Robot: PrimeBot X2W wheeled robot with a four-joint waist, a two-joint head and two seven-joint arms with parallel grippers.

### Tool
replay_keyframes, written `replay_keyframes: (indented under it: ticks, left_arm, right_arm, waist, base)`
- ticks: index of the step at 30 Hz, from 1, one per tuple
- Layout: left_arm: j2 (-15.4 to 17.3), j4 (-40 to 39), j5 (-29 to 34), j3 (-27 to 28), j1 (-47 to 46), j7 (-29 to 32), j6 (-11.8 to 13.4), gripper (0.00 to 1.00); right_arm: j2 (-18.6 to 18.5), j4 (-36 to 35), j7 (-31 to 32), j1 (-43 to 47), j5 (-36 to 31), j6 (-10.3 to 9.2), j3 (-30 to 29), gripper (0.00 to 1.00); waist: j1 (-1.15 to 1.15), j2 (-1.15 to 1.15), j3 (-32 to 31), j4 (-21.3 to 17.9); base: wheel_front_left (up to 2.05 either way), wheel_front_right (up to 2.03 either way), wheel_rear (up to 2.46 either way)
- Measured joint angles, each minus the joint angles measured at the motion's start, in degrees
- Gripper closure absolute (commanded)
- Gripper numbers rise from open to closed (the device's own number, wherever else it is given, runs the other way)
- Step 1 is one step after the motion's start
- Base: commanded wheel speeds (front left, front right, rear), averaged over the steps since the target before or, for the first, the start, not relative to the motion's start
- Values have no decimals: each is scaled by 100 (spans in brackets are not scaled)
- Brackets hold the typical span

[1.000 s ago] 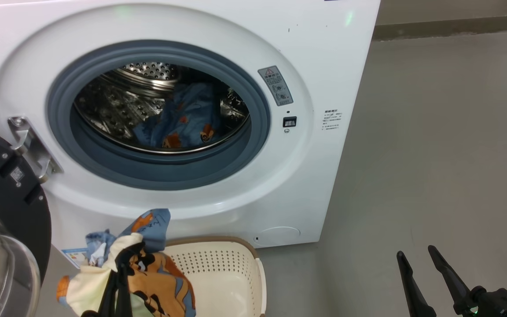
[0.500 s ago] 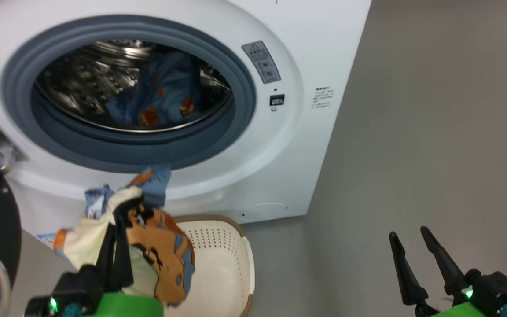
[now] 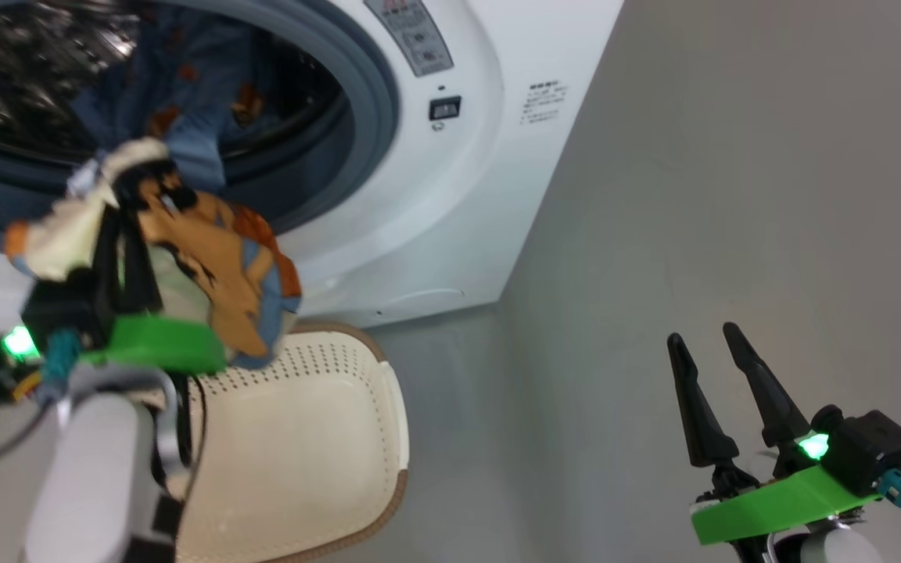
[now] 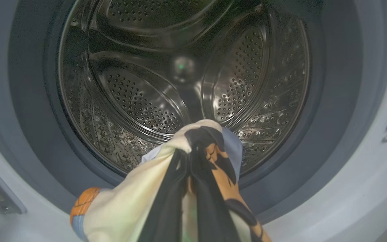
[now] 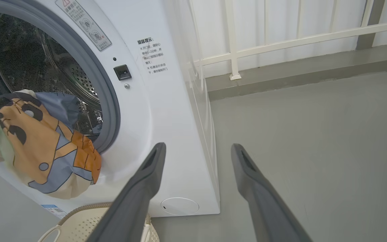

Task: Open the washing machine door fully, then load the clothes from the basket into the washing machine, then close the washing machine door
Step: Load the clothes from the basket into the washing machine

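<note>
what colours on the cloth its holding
The cloth is cream and orange with black markings and blue patches; best in right wrist view.

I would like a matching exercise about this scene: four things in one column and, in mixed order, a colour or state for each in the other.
Things:
1. left tool
2. right tool
3. basket
4. washing machine

States:
a. open, holding nothing
b. white, with a grey seal round its opening
c. shut on the clothes
d. cream, with a brown rim

Pairs: 1-c, 2-a, 3-d, 4-b.
</note>
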Motion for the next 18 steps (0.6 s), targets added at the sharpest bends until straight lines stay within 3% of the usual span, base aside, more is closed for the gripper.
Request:
replay_keyframes:
  ticks: [10,18]
  left_arm:
    - [463,1697,236,250,-1951,-1,181,100]
    - [748,2547,499,168,-3095,-1,203,100]
  right_arm:
    - [4,90,0,-474,174,0,288,0]
    - [11,155,0,-671,265,0,558,0]
  waist:
    - [0,0,714,-448]
    - [0,0,1182,-802]
  base:
    - [0,0,0]
    - [0,0,0]
